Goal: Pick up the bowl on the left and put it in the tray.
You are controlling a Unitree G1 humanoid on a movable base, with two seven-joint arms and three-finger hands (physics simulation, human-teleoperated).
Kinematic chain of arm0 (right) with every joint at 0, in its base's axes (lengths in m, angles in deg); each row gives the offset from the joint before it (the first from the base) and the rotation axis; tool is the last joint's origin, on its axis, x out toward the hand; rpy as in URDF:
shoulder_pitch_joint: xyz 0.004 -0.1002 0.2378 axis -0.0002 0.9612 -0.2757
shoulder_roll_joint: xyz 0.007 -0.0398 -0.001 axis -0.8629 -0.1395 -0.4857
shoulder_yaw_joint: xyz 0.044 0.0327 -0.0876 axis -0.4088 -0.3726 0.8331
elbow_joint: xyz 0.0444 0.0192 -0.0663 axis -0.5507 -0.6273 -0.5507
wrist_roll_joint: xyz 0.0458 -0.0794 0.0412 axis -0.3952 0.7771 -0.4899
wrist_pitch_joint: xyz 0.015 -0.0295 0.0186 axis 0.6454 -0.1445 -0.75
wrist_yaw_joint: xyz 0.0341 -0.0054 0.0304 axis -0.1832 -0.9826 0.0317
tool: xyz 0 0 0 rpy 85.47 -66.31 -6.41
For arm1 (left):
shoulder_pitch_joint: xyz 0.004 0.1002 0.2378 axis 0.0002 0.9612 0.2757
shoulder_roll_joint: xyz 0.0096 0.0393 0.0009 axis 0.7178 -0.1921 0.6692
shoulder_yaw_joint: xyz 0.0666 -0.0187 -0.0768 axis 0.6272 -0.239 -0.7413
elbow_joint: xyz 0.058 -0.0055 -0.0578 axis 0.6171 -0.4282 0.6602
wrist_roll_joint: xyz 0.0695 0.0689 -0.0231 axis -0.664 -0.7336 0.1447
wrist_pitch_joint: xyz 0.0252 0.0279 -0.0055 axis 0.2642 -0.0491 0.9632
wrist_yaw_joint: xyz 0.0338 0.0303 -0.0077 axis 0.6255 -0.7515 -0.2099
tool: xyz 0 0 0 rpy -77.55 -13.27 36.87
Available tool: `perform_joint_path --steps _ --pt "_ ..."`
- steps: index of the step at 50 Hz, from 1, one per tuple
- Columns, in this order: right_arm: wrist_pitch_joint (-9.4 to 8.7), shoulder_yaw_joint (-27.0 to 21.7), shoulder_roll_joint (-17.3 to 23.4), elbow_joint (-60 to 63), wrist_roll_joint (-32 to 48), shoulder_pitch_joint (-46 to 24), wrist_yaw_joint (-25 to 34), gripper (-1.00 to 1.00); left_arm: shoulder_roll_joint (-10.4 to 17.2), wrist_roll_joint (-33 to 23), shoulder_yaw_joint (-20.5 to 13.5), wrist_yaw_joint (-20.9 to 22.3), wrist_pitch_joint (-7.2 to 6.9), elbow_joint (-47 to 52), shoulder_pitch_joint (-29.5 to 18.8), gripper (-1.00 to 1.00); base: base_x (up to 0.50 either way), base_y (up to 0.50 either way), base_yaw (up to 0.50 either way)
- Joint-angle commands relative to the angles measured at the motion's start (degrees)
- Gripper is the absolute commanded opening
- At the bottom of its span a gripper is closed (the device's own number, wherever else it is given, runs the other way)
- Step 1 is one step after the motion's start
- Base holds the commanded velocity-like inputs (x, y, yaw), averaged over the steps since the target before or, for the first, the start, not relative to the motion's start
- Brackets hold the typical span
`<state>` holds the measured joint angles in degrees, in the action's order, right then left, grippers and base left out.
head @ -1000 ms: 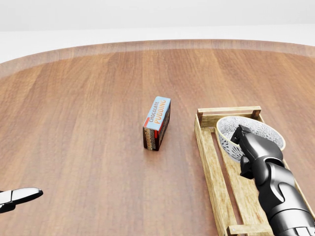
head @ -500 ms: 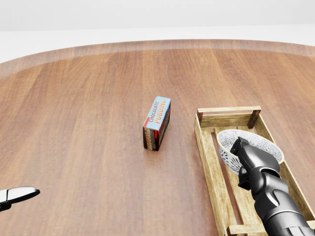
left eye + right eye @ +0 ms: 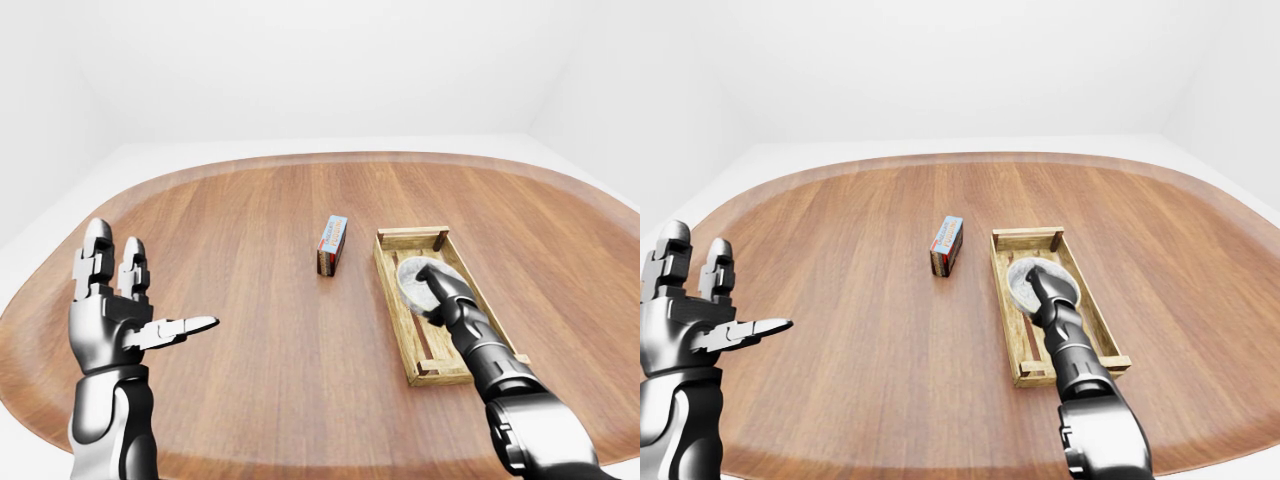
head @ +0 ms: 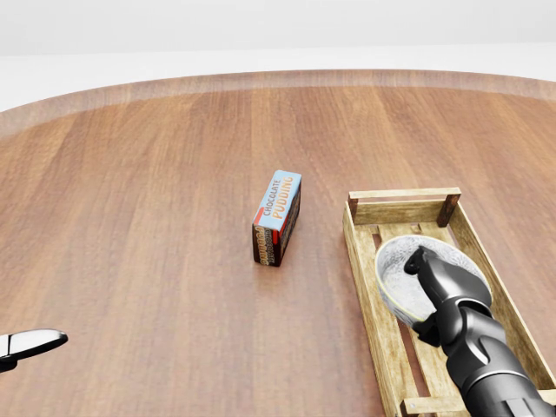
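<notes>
Tilting toward the head view's left inside the slatted wooden tray (image 4: pixel 405 205), the white patterned ceramic bowl (image 4: pixel 395 280) is pinched at its rim by the dark right hand (image 4: pixel 447 300). To finish well, I judge the hand should level the bowl onto the slats, then release gently. The metallic left hand (image 3: pixel 115 300) hovers with its fingers spread, well apart, to the left of the chocolate pudding box (image 4: pixel 278 217) on the brown wooden table (image 4: pixel 130 217).

On table (image 4: pixel 130 217), pudding box (image 4: pixel 278 217) left of tray (image 4: pixel 360 269), bowl (image 4: pixel 395 280) in tray
</notes>
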<state>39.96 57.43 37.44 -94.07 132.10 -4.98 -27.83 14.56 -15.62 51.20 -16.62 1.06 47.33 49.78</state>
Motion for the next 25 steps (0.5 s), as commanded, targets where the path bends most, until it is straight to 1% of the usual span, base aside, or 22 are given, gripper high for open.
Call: perform_joint_path --steps 1,8,13,18,20,21,25 --pt "0.00 0.0 -0.3 -1.6 2.1 0.3 0.2 1.00 -0.7 -2.2 2.0 -0.3 0.00 -3.4 -0.5 1.00 0.00 0.00 0.00" --pt "0.00 -0.1 -0.2 -0.8 1.6 0.9 1.2 1.00 -0.6 -2.5 2.5 -0.1 0.00 -5.4 -0.7 1.00 0.00 0.00 0.00" --pt "0.00 0.2 -0.7 0.1 2.0 1.7 2.1 1.00 -0.5 -2.2 2.5 -0.3 0.00 -4.9 -0.6 1.00 0.00 0.00 0.00" --pt "0.00 0.0 -0.8 3.9 2.3 2.7 4.0 1.00 -0.5 -2.0 2.5 -0.6 0.00 -3.6 -0.3 1.00 0.00 0.00 0.00" --pt "0.00 -0.1 -0.8 8.0 2.9 3.8 6.3 1.00 -0.7 -2.0 2.5 -0.8 0.00 -2.4 -0.1 1.00 0.00 0.00 0.00" --pt "0.00 -0.2 -0.8 8.3 3.0 3.9 6.5 1.00 -0.7 -2.0 2.5 -0.8 0.00 -2.3 -0.1 1.00 0.00 0.00 0.00" --pt "0.00 -0.9 -0.7 22.4 5.5 7.5 15.1 1.00 -0.9 -2.4 2.6 -0.4 0.00 -3.5 -0.3 1.00 0.00 0.00 0.00"
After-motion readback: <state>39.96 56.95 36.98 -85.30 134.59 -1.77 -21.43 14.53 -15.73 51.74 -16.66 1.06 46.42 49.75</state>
